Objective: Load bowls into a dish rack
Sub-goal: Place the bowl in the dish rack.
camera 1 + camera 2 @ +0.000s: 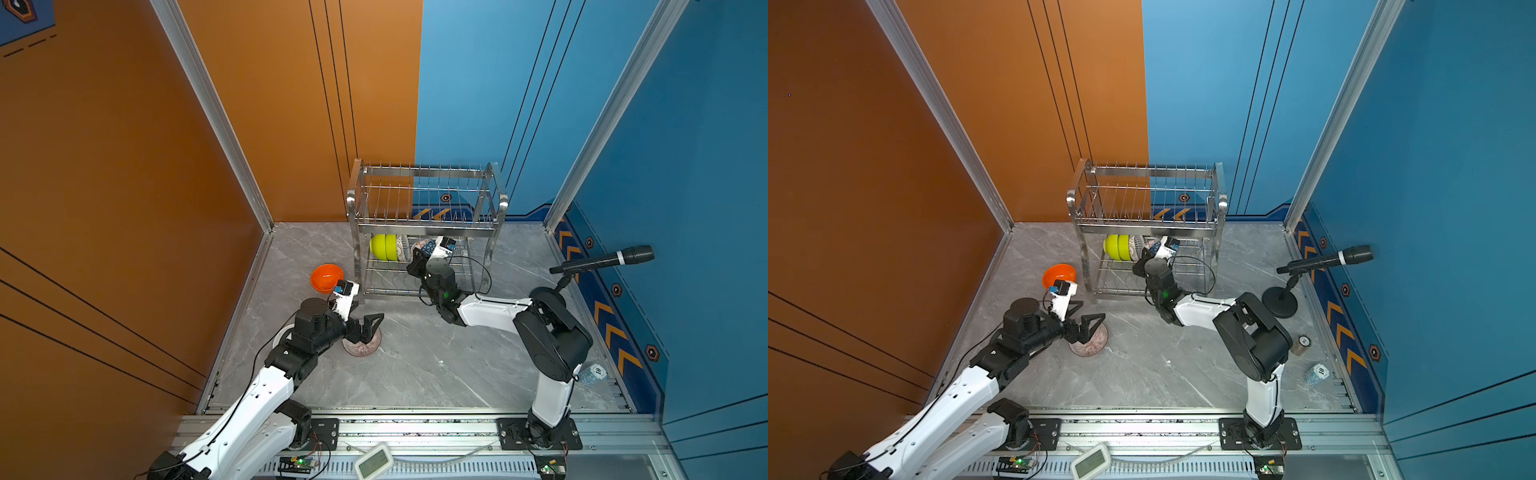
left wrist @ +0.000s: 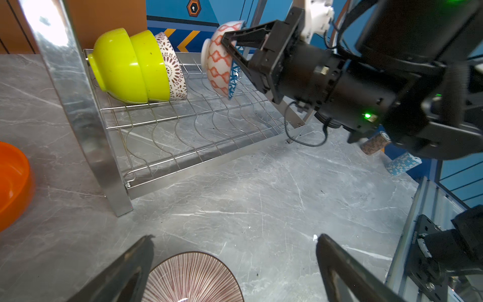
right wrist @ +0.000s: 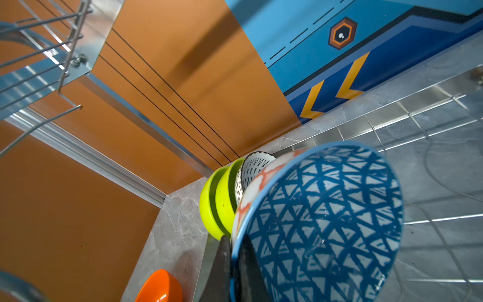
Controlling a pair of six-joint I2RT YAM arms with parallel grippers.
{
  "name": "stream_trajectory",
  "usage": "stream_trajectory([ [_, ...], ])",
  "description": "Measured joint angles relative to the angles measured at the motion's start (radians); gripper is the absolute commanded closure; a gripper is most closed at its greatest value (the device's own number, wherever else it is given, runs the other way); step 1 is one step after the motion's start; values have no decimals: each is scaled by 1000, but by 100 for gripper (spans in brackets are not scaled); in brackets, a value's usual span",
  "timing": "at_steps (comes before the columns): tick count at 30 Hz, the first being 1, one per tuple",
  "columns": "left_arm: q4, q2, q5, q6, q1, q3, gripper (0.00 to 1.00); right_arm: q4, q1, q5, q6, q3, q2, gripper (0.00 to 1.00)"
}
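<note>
The steel dish rack [image 1: 424, 226] [image 1: 1144, 224] stands at the back. On its lower tier [image 2: 183, 125] two lime-green bowls [image 2: 125, 65] [image 3: 217, 201] and a lattice bowl [image 2: 172, 68] lie nested on their sides. My right gripper [image 2: 230, 56] [image 3: 231, 261] reaches into that tier, shut on the rim of the blue-triangle bowl [image 3: 321, 222] [image 2: 219, 60], which is held on edge a little apart from those three. My left gripper [image 1: 361, 322] [image 2: 235, 238] hangs open over the pink-striped bowl [image 1: 361, 343] [image 2: 193, 277] on the floor. The orange bowl [image 1: 327, 277] [image 1: 1059, 276] sits left of the rack.
A microphone [image 1: 602, 259] on a black round base [image 1: 1280, 302] stands at the right wall. Two chip stacks [image 1: 1316, 372] [image 1: 1302, 344] lie near the right arm's base. The rack's front leg [image 2: 86, 117] stands between the orange bowl and the tier.
</note>
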Motion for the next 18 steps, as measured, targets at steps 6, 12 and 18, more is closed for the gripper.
stream_trajectory([
  [6,64,-10,48,-4,-5,-21,2,55,-50,-12,76,39,71,100],
  [12,98,-10,77,-2,-16,-34,2,124,-78,-51,153,85,143,100],
  [18,124,-8,81,4,-19,-44,2,193,-97,-91,222,122,214,100],
])
